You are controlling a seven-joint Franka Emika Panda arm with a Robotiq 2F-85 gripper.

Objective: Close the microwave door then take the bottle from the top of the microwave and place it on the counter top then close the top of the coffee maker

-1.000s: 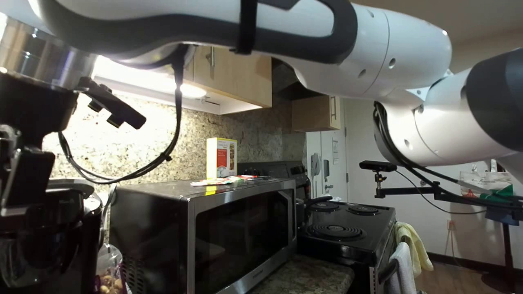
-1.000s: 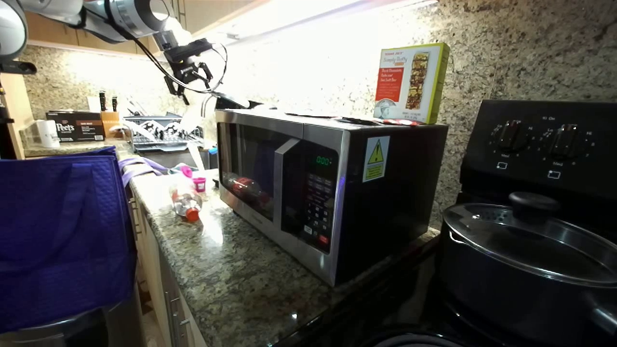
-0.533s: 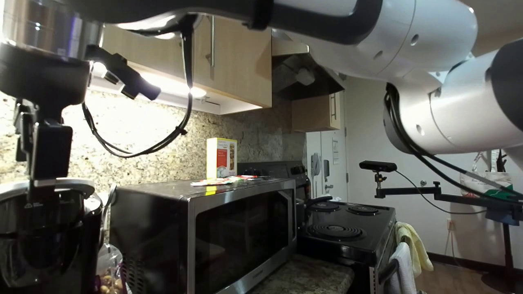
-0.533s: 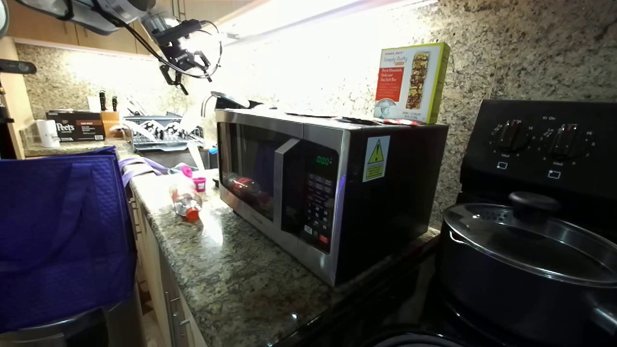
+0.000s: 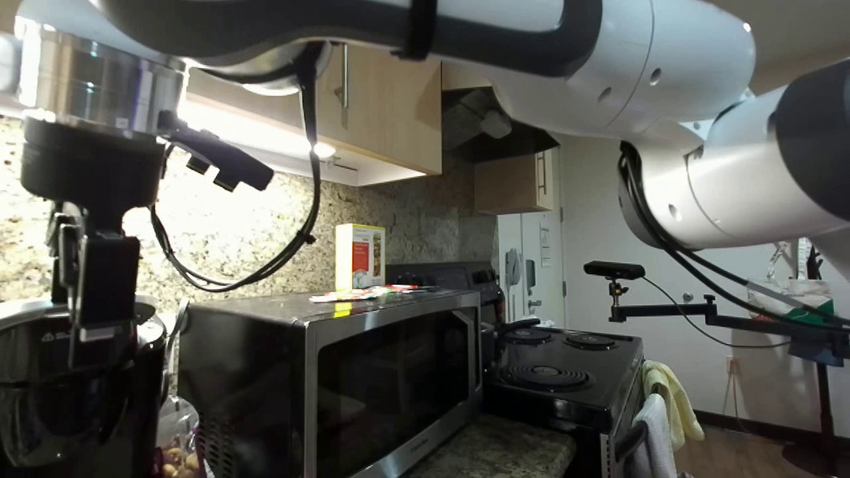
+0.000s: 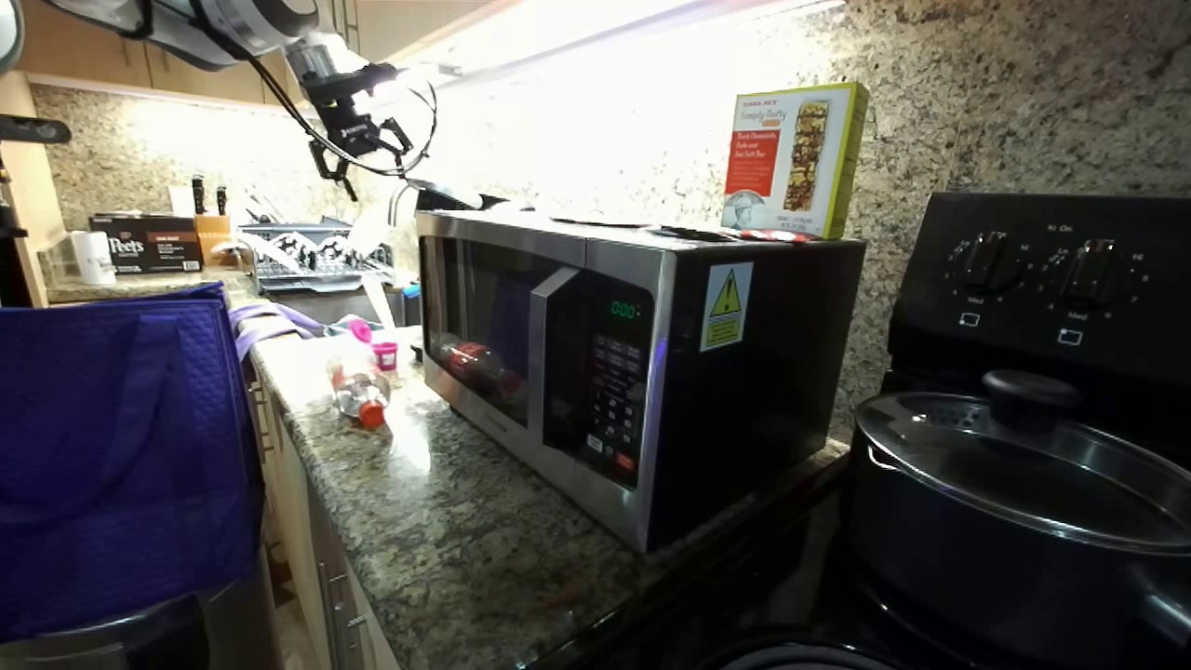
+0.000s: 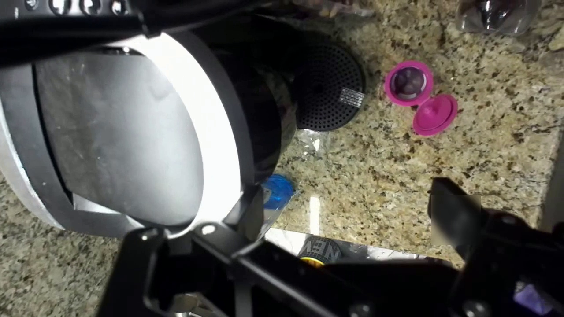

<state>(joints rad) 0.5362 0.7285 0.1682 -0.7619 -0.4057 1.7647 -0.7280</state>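
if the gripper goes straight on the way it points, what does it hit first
Probably the counter, which shows beyond the gripper in the wrist view. One finger overlaps the coffee maker there, though, so it might catch that first; depth is unclear.

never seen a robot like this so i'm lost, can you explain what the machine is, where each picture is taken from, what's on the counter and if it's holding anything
The big white-and-dark machine is a robot arm. At its tip is a two-fingered end effector, which does the grasping. Two pictures are taken from outside the robot; the third is taken from its wrist, looking down at the counter.

On that counter are a microwave with its door shut, a black coffee maker, a small pink cup and a clear, red-capped bottle lying on its side. A snack-bar box stands on the microwave.

Nothing is held: the end effector is open.
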